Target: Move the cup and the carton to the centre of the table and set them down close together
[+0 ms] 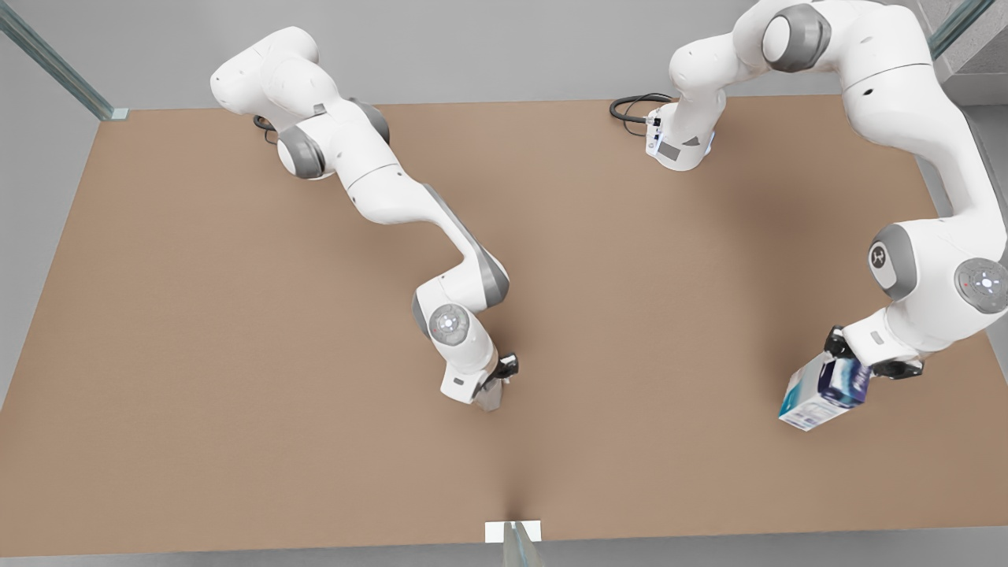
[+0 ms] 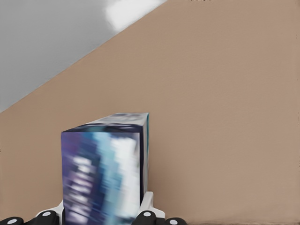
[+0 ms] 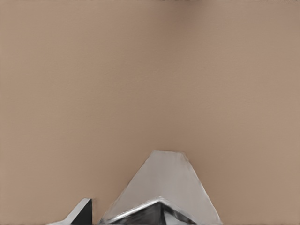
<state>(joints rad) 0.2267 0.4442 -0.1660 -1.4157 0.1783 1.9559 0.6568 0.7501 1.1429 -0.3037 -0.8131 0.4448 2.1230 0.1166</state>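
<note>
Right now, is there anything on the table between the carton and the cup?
Nothing. In the front view the brown table runs bare between the carton, held in the left pincer, and the grey cup in the right pincer near the centre.

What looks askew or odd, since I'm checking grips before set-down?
The carton sits tilted, not upright, in the left claw, far toward the front view's right of the table. The cup in the right claw is near the centre. Nothing looks spilled or damaged.
</note>
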